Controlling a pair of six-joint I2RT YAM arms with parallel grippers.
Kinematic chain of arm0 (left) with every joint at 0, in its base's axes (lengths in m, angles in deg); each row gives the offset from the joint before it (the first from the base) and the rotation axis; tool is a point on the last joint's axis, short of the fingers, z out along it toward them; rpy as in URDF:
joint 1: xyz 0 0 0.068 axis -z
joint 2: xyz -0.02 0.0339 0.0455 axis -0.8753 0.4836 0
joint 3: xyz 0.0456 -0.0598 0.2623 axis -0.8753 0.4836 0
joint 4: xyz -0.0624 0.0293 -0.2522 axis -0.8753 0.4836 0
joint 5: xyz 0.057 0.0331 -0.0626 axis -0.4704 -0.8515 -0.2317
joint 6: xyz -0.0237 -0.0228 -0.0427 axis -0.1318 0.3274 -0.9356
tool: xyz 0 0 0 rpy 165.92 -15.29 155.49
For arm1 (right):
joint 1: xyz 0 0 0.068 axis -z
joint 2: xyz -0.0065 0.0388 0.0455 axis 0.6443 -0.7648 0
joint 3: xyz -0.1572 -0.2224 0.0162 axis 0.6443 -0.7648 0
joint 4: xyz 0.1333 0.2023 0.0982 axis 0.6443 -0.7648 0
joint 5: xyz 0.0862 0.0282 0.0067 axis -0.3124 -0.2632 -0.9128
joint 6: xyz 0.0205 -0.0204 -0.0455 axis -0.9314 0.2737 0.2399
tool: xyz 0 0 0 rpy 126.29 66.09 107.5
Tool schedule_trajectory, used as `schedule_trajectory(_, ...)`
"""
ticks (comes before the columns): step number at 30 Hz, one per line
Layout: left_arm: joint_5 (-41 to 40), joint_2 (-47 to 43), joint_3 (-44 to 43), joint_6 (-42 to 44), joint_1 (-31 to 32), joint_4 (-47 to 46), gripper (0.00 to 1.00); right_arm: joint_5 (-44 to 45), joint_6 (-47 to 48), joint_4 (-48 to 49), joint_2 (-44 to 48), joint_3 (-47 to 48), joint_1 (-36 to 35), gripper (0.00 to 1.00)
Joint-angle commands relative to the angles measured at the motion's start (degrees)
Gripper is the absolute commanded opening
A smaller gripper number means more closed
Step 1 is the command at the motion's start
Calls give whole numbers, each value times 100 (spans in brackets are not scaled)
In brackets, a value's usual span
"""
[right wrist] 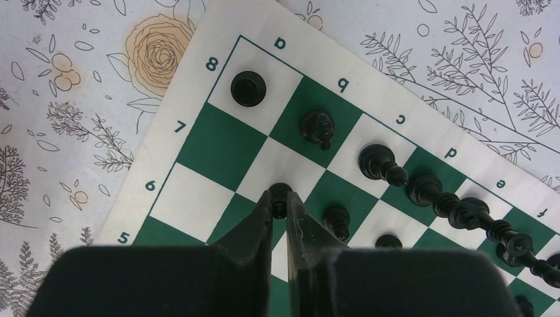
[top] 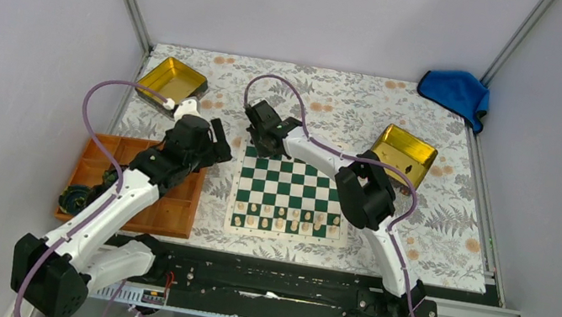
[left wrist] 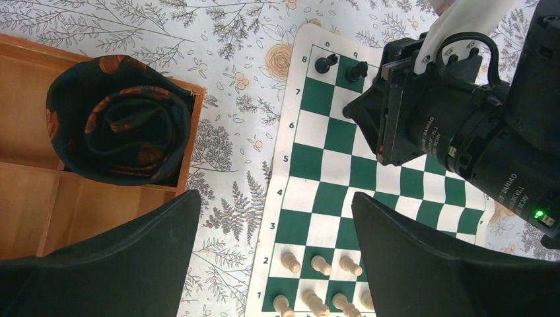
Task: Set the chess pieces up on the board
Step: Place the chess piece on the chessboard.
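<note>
Presently, your right gripper clenches a black pawn at b7 of the board, left gripper spread and empty; risk: released tilted, it may topple into the neighbouring c7 pawn.

Bright, even overhead light w/ soft, short shadows under arms. Gold tin right of right gripper shows glare. Wrist cams: board ahead of fingertips sharp; left gripper fingers near lens, dark & blurry-edged.

chess pieces on board, tray to L
</note>
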State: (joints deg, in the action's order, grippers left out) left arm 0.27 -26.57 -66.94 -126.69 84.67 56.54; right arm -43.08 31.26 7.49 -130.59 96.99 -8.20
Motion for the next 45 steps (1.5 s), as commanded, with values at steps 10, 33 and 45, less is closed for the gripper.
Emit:
schedule_trajectory(10, -20, 123, 12, 127, 22, -74, 93, -50, 67, 119, -106, 309, 71, 1)
schedule_trajectory(33, -53, 185, -48, 202, 22, -93, 93, -78, 117, 108, -92, 336, 85, 25)
schedule_trajectory(45, -125, 183, -93, 208, 22, -78, 93, -22, 199, 149, 273, 308, 77, 37)
